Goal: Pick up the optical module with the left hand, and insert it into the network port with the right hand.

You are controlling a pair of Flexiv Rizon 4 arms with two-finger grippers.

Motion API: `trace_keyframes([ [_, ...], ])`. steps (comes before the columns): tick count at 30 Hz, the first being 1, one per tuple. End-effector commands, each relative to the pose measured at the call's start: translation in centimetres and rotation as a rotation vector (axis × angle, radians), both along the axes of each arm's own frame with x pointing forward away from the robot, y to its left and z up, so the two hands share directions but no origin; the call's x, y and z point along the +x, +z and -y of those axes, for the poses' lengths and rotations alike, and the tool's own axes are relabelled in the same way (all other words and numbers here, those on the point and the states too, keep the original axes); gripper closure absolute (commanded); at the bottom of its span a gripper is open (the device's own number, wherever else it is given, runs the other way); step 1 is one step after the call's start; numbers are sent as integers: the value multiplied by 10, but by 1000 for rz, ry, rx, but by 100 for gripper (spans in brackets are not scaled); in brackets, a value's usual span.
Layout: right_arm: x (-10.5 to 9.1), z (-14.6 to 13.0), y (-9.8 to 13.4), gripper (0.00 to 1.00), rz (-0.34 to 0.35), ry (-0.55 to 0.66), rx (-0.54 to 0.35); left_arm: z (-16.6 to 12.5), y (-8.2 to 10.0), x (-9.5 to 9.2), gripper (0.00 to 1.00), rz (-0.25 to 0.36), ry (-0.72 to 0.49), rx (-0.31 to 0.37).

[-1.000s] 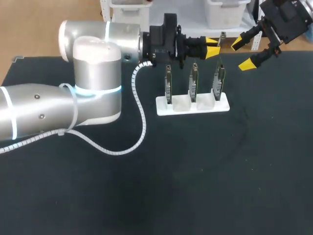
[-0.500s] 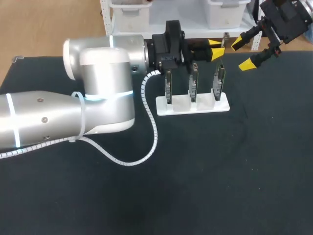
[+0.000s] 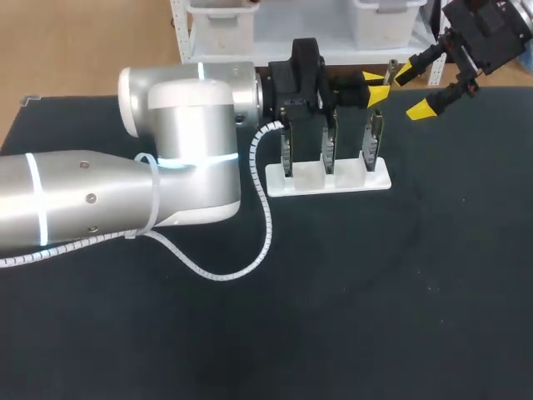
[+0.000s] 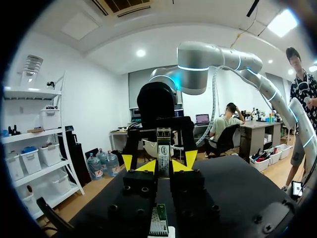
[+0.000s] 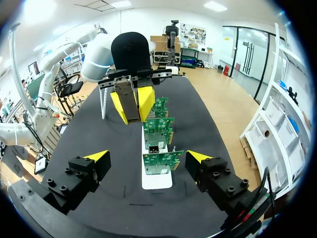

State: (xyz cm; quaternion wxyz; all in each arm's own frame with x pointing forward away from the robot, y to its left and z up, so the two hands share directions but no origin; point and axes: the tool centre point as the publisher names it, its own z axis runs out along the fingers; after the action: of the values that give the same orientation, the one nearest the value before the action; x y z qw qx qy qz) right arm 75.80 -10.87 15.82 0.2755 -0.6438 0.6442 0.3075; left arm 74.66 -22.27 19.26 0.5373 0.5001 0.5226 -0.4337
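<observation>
Black matte table (image 3: pixel 333 317), faint curved scuff marks (image 3: pixel 410 235) on its top, far edge straight across the head view, soft even light

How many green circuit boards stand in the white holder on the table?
3. The left board, middle board and right board stand in a row in the white holder. None appears hidden.

Table (image 3: pixel 400 292) matte black, holder (image 3: pixel 329 180) white, its boards (image 5: pixel 162 161) green. Silver left arm (image 3: pixel 100 200) bears pale glowing rings and a white coiled cable (image 3: pixel 266 208). Left gripper (image 3: pixel 375 86) black with yellow tips; optical module (image 5: pixel 130 101) grey.
</observation>
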Motion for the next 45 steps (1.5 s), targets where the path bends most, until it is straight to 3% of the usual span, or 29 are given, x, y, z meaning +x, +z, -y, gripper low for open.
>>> trace_keyframes([
  [1,-2,0,0,0,3,-3,-1,4,-3,9,100,-4,-18,3],
  [45,-2,0,0,0,3,-3,-1,3,-20,12,100,-48,9,1],
])
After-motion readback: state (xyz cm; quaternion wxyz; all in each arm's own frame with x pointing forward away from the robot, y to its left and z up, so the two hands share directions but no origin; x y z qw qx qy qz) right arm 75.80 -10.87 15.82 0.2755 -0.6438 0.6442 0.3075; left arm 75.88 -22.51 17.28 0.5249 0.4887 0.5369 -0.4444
